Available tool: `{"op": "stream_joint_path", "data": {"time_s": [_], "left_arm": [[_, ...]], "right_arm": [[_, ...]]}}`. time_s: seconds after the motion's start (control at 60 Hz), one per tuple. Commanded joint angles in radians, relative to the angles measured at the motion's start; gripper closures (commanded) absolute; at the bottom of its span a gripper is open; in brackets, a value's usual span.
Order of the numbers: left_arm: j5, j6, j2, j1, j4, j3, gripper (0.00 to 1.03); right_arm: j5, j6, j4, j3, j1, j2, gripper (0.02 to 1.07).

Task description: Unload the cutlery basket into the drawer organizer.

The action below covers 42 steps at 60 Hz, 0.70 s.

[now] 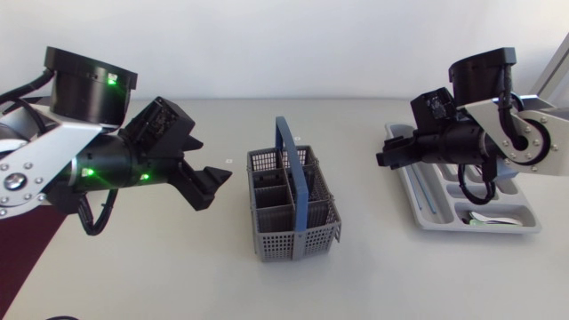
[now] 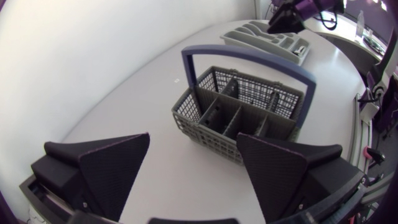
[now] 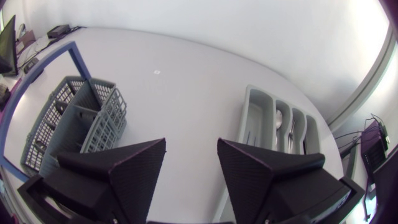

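Observation:
The grey cutlery basket point(image 1: 293, 209) with its blue handle point(image 1: 292, 156) stands upright mid-table; I see no cutlery sticking out of its compartments. The grey drawer organizer point(image 1: 418, 200) lies at the right with some cutlery in its slots. My left gripper point(image 1: 213, 187) hovers left of the basket, open and holding nothing. In the left wrist view the basket point(image 2: 249, 112) is just ahead of the spread left gripper point(image 2: 193, 140). My right gripper point(image 1: 385, 160) hangs over the organizer's left edge, open and empty. In the right wrist view the right gripper point(image 3: 191, 143) has the organizer point(image 3: 252, 124) ahead and the basket point(image 3: 68, 124) beside it.
A dark red mat point(image 1: 22, 258) covers the table's front left corner under my left arm. Bare white table lies between the basket and the organizer. The other arm's gripper point(image 2: 286, 18) shows beyond the organizer point(image 2: 267, 37) in the left wrist view.

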Motion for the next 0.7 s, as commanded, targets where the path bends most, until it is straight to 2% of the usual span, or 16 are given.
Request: {"op": "stream_joint_path", "data": {"time_s": [0.0, 0.05, 0.133, 0.283, 0.4, 0.467, 0.683], "left_arm": [[0.050, 0.013, 0.065, 0.075, 0.032, 0.015, 0.10], [0.096, -0.009, 0.097, 0.113, 0.078, 0.029, 0.14], [0.106, -0.021, 0.166, 0.141, 0.115, 0.068, 0.23], [0.165, -0.045, 0.290, 0.166, 0.174, 0.134, 0.44], [0.185, -0.052, 0.374, 0.167, 0.187, 0.178, 0.46], [0.233, -0.055, 0.436, 0.178, 0.193, 0.210, 0.54], [0.288, -0.064, 0.614, 0.209, 0.214, 0.331, 0.61]], "right_arm": [[-0.023, -0.036, -0.051, -0.038, 0.017, -0.038, 0.45], [-0.021, -0.059, -0.075, -0.049, 0.025, -0.062, 0.45], [-0.023, -0.100, -0.062, -0.090, 0.047, -0.111, 0.46], [-0.032, -0.137, -0.057, -0.162, 0.136, -0.191, 0.69], [-0.043, -0.137, -0.065, -0.210, 0.189, -0.231, 0.86], [-0.047, -0.137, -0.063, -0.236, 0.215, -0.259, 0.95], [-0.066, -0.131, -0.059, -0.314, 0.312, -0.303, 1.01]]}}
